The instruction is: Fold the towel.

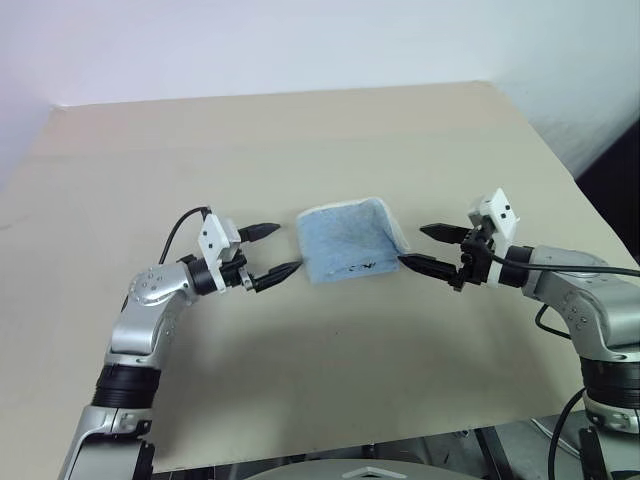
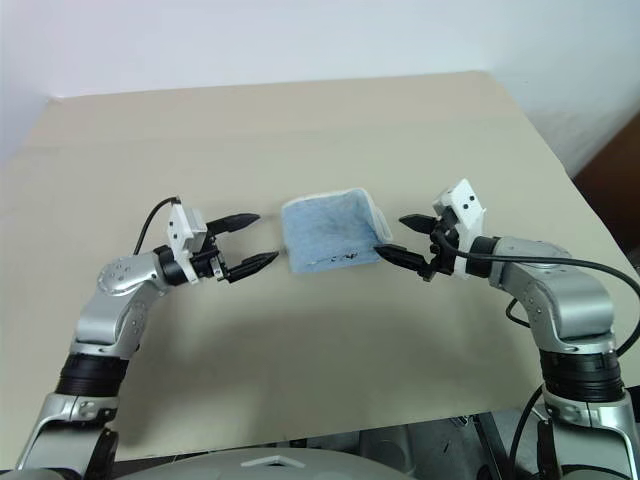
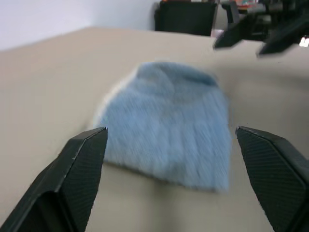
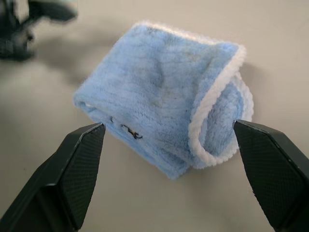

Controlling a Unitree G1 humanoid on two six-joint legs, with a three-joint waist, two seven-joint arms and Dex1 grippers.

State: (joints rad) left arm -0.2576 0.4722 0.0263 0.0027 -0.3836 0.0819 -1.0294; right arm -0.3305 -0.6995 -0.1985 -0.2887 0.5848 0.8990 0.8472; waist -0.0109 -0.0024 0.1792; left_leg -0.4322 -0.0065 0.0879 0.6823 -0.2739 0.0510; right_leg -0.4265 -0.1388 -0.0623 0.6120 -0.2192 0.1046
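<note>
The light blue towel (image 1: 348, 243) lies folded into a small, thick bundle on the beige desk (image 1: 300, 140), roughly midway between the desk's left and right edges and somewhat nearer its front edge than its far edge. Its white stitched border (image 4: 212, 104) runs along the end that faces the right arm, where the layers curl over one another and show as a rounded, doubled edge. A few small dark marks (image 4: 129, 131) sit low on the side nearest the front edge of the desk. The left tool (image 1: 268, 252) hovers just beside the towel's left end, released, its two black fingers spread apart with nothing between them and not touching the cloth. The right tool (image 1: 428, 249) hovers just beside the towel's right end, likewise released and empty; its lower fingertip lies very close to the white border, though whether it touches cannot be told. The two tools point toward each other with the towel between them. In the left wrist view the towel appears as a rounded blue mound framed by the two spread fingers (image 3: 82, 169), and the right tool shows beyond it. The towel rests free on the desk, held by neither tool.
</note>
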